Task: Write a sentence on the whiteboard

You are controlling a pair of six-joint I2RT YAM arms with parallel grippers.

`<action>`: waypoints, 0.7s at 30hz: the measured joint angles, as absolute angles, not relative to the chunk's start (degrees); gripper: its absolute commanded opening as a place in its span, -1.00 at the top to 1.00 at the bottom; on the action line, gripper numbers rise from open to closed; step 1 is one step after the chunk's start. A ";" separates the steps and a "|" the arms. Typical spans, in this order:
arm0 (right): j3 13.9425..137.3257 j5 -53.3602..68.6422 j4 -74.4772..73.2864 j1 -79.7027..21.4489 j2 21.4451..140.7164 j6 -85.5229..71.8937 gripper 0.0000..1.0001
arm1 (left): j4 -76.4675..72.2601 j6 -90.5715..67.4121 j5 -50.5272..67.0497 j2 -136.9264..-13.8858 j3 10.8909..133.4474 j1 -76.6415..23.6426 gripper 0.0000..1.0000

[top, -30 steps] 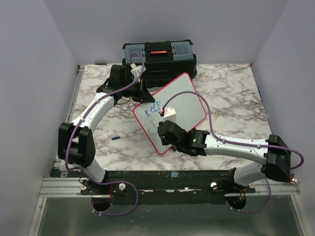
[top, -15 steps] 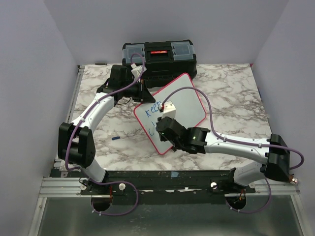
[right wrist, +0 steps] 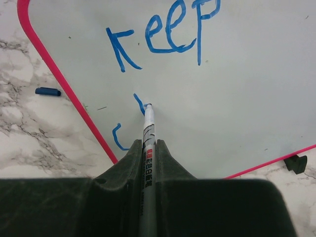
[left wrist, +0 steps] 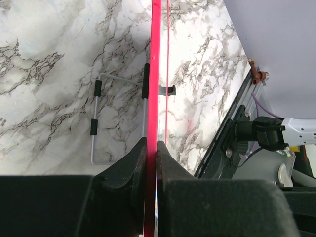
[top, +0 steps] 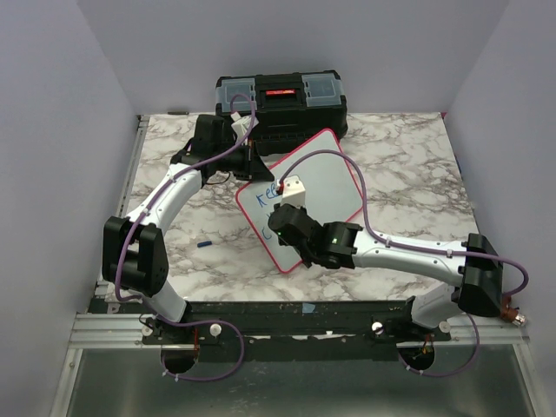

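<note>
whiteboard (top: 321, 187) rim sits clamped in my left hand (left wrist: 151, 144); my right hand (right wrist: 147, 144) grips the marker (right wrist: 147, 123), tip touching below the sentence (right wrist: 168, 34). i'd press lightly, stroke slowly.

A black plastic toolbox (top: 281, 102) crowds the far corner of the red-rimmed white whiteboard (top: 334, 187); the marble-patterned table (top: 417, 174) to its right lies open.

- The right gripper (right wrist: 147, 145), pinching the marker (right wrist: 147, 126), is sliding toward the upper left of the overhead frame across the whiteboard (top: 334, 169).
- Its wrist is covering more of the sentence (right wrist: 168, 34) there.
</note>
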State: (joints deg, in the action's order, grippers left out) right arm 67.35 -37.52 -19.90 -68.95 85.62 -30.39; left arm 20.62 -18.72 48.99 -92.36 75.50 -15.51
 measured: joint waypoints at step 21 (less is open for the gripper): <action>62.28 -36.05 -21.61 -68.95 82.83 -32.71 0.99 | 20.62 -18.72 48.99 -92.36 75.50 -15.51 1.00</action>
